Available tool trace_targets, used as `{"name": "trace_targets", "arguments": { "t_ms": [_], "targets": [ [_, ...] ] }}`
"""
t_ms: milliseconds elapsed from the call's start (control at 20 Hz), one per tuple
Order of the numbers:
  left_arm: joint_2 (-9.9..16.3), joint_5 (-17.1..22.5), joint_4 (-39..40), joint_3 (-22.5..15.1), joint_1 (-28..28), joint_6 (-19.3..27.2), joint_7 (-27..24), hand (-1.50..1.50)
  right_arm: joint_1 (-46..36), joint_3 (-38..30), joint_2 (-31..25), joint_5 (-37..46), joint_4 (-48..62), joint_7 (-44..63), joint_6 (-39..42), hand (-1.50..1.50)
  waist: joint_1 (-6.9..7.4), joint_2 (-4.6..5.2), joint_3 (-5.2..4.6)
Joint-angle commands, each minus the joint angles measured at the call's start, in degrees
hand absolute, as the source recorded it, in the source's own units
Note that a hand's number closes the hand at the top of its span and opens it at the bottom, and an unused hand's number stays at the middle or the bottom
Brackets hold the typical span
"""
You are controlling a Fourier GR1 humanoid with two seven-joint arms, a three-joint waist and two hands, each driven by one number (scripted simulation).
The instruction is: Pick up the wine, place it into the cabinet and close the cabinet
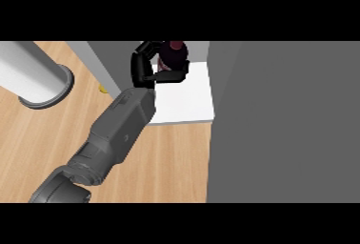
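Near edge, lower left: grey forearm [116,133], rising diagonally up and right from the bottom of the view toward the cabinet

Beneath it: wooden surface [169,162], light planks, bare across the lower middle

Right half of view: large grey panel [288,124], flat, running top to bottom, its left edge bordering the white shelf; cannot tell whether door or wall

Left, further back: white cylinder [32,71] with grey flared base, standing on the surface, well apart from the arm

Beside the arm's left edge: small yellow item [103,89], mostly hidden, kind not discernible

Middle distance: white shelf [186,102] inside the cabinet, framed by a grey wall on its left and the panel on its right

Far end of arm: left robot hand [158,66], black, fingers and thumb curled round the wine, gripping it

Furthest: wine [175,53], dark red bottle, at the back of the shelf, held within the hand, over the white shelf; contact with shelf not discernible

Right robot hand: not shown in the view
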Motion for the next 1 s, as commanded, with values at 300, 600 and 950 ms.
{"name": "trace_targets", "arguments": {
  "t_ms": [300,600,950],
  "targets": [
    [1.6,-1.4,5.7,0.8,-0.1,2.4,-0.9,-1.5,3.3,0.2,0.5,-3.0,-5.3,0.5,0.2,-1.5,-0.94,0.67,-0.17],
    [0.3,-2.6,6.9,0.5,0.7,4.9,-1.6,-1.5,2.2,2.8,1.7,-0.1,-4.3,-0.5,-0.6,-1.5,-0.43,0.61,-0.19],
    [0.7,-4.1,8.0,-0.4,0.9,6.7,-0.9,-1.5,-0.9,-0.6,-0.3,-2.7,-2.8,1.8,-1.1,-1.5,-0.41,0.69,-0.21]
  ]
}}
